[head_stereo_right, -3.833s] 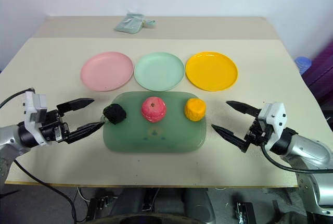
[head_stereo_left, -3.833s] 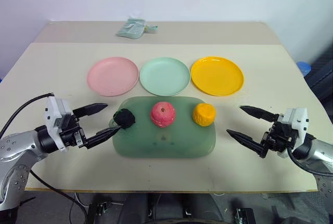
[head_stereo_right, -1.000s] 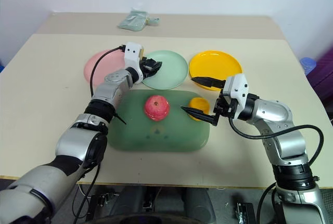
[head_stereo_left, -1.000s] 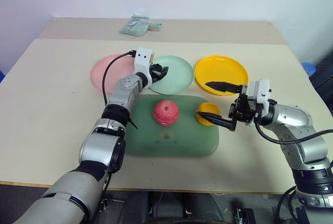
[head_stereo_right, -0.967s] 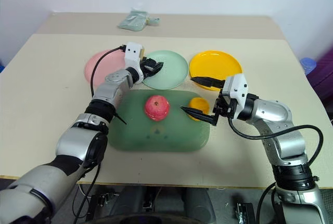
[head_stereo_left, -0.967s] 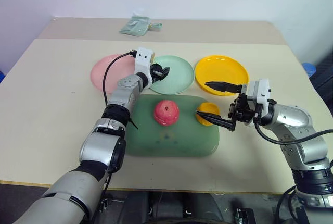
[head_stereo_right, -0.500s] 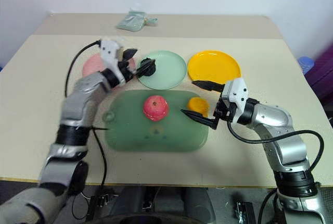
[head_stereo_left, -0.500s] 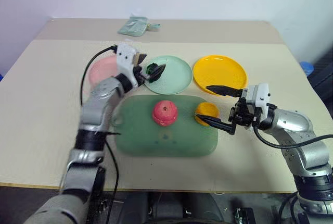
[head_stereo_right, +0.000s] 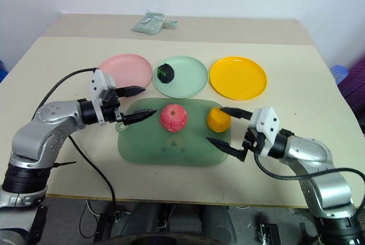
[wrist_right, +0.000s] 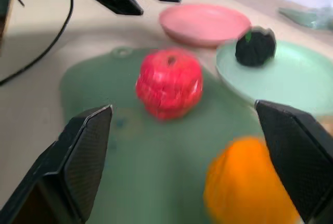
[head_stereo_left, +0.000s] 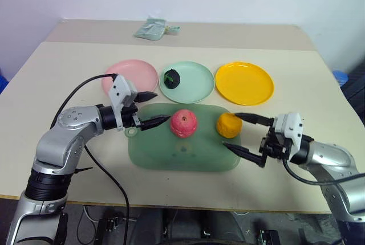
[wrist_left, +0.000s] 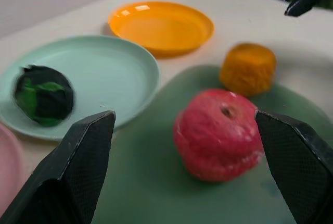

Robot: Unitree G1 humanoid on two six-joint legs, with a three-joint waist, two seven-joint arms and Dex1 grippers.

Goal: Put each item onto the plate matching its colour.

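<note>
The blackish dark-green ball (head_stereo_left: 171,77) lies on the left part of the mint green plate (head_stereo_left: 194,85). On either side of that plate stand the pink plate (head_stereo_left: 130,74) and the orange-yellow plate (head_stereo_left: 245,83), both bare. The pink-red apple (head_stereo_left: 184,123) and the orange-yellow lump (head_stereo_left: 227,125) rest on the translucent green tray (head_stereo_left: 182,152). My left gripper (head_stereo_left: 163,106) is open at the tray's left end, pointing at the apple and holding nothing. At the tray's right end my right gripper (head_stereo_left: 230,130) is open, with its tips at the lump's right side.
A pale green cloth bundle (head_stereo_left: 153,28) lies at the back of the table. A black cable (head_stereo_left: 80,88) loops off my left arm over the table. A blue object (head_stereo_left: 337,76) sits beyond the table's right edge.
My left arm has drawn back from the mint green plate to the tray's left end, leaving the dark ball on that plate. My right gripper has pulled back slightly.
</note>
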